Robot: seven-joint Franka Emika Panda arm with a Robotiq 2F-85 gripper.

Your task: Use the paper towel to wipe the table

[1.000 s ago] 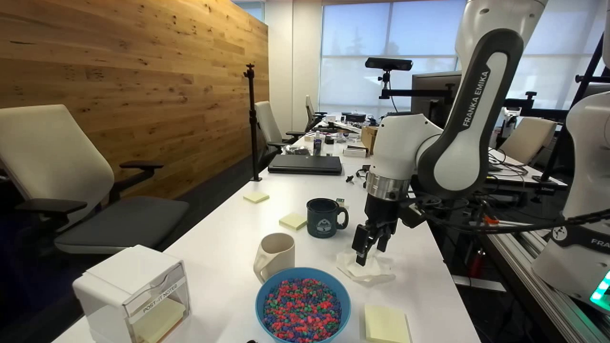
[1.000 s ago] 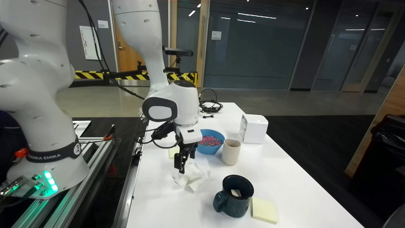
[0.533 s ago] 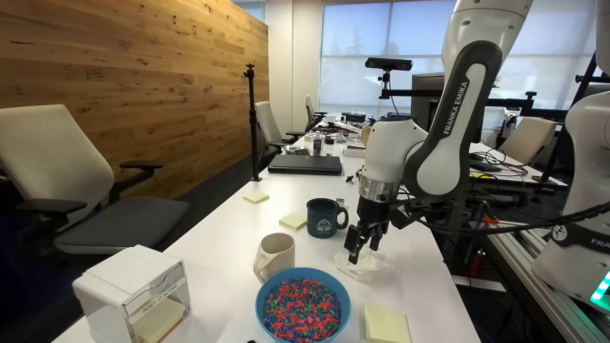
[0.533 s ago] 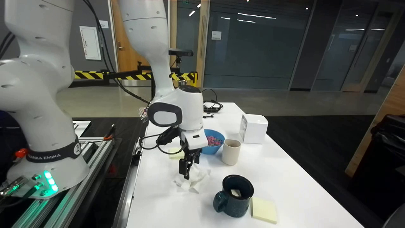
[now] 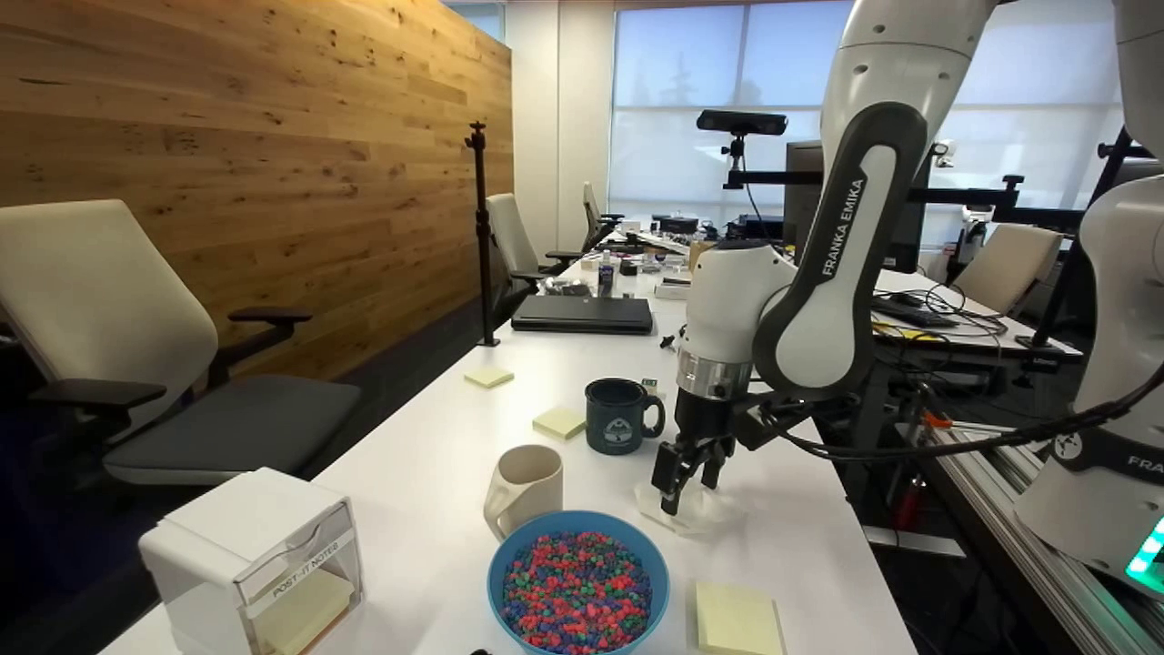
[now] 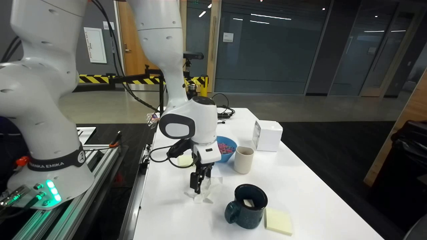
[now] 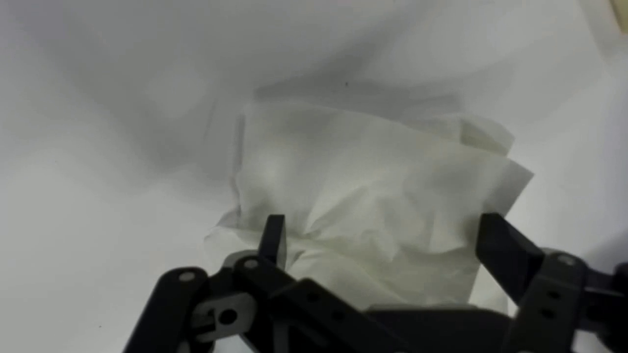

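The paper towel [image 5: 698, 517] lies crumpled on the white table [image 5: 427, 482] in an exterior view, beneath the downward-pointing gripper [image 5: 691, 498], whose fingers [image 5: 667, 468] stand apart. In the foreground sits a blue bowl [image 5: 496, 582] of coloured bits [image 5: 577, 591], with a cream mug [image 5: 536, 493] just beside it; a dark mug [image 5: 615, 423] stands farther back.

In an exterior view, the paper towel is near the dark mug; a pale-yellow note pad [image 6: 279, 221] lies just beside that mug, and a white box [image 6: 269, 135] stands beyond the cream mug.

In the wrist view, the wrinkled paper towel spreads under and between the spaced fingers; whether their tips touch it, I cannot tell.
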